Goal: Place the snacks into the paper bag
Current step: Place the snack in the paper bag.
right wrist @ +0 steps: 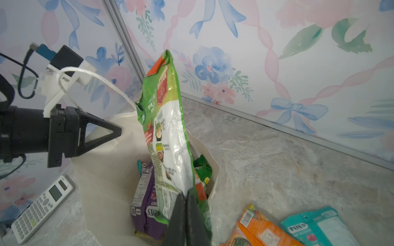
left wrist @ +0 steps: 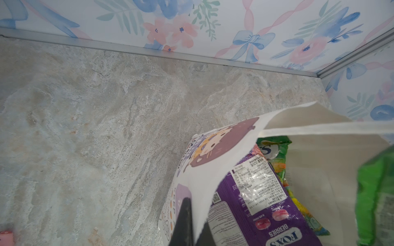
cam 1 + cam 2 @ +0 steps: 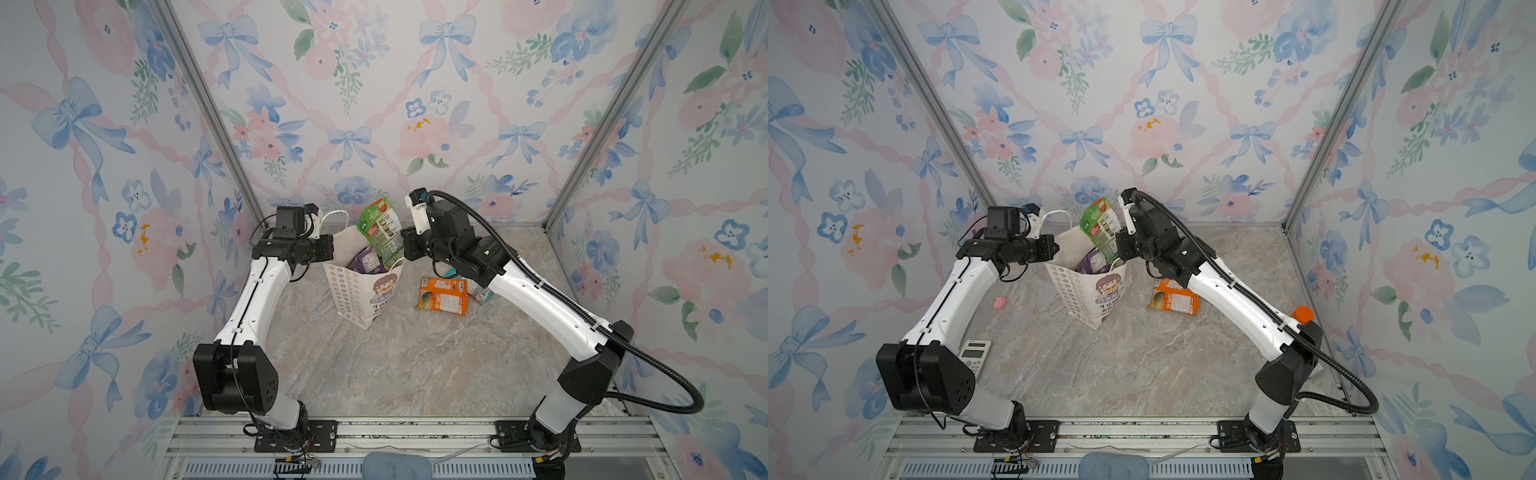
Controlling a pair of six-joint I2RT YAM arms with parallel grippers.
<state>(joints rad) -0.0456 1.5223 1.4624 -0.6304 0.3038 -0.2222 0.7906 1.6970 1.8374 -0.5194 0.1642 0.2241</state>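
On the marbled desk (image 3: 415, 365), the left pincer (image 1: 118, 130) is clenched on the rim of the upright paper bag (image 3: 361, 291), whose mouth stands open (a purple pouch (image 3: 365, 262) already lies inside). Over that mouth, the right pincer (image 1: 186, 202) is clamped on the lower end of a green pouch (image 3: 380, 228), which stands nearly upright. Right of the bag, an orange pouch (image 3: 442, 295) and a teal pouch (image 3: 480, 293) lie flat side by side on the desk, the teal one partly hidden under the right arm in the top left view and wholly hidden in the top right view.
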